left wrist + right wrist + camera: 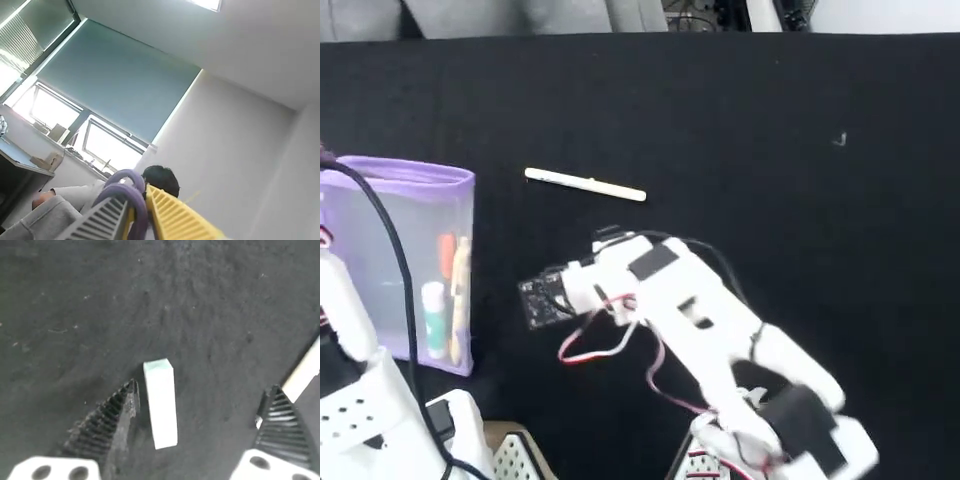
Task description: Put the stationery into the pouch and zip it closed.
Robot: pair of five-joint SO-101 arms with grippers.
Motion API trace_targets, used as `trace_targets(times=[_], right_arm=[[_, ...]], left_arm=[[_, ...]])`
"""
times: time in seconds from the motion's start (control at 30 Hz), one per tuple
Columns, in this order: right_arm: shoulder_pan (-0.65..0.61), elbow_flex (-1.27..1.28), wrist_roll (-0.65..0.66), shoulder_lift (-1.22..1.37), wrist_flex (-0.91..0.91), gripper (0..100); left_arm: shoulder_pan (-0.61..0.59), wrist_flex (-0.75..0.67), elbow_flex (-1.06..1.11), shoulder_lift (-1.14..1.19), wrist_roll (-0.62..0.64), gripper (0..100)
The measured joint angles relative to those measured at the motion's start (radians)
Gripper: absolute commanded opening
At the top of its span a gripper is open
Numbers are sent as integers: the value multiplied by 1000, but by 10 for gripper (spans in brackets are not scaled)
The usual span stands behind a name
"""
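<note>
A clear pouch (pixel 400 260) with a purple rim (pixel 410 176) stands at the table's left, with an orange pen (pixel 447 255) and other stationery inside. In the left wrist view my left gripper (pixel 145 194) is shut on the purple rim (pixel 131 192), and the camera faces the ceiling. My right gripper (pixel 202 390) is open just above the black table, and a small white eraser (pixel 161 410) lies between its fingers, closer to one finger (pixel 112 415). A white pen (pixel 585 186) lies farther back on the table, its end (pixel 305 372) beside the other finger.
The left arm's base (pixel 370 420) and a black cable (pixel 395 250) stand in front of the pouch. The right arm (pixel 720 340) stretches from the front edge toward the table's middle. The black table (pixel 770 150) reaches wide to the back and right.
</note>
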Motion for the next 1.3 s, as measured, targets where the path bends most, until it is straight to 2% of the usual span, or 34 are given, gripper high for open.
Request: trace_targets(times=[0.27, 0.33, 0.6, 0.73, 0.9, 1.13, 1.3], right_arm=[[69, -140, 41, 250, 0, 356], [94, -161, 61, 295, 0, 306], [126, -232, 74, 379, 0, 5], [129, -264, 71, 384, -5, 11], [143, -393, -107, 385, -2, 11], [164, -678, -493, 365, 0, 11], [164, -822, -692, 295, 38, 11]], left_arm=[[0, 0, -2, -2, -2, 30], [0, 0, -2, -2, -2, 30], [0, 0, -2, -2, -2, 30], [-2, 0, -2, -2, -2, 30], [3, 0, 20, -8, -2, 30], [190, 0, 64, -144, -57, 29], [282, 0, 127, -290, -106, 29]])
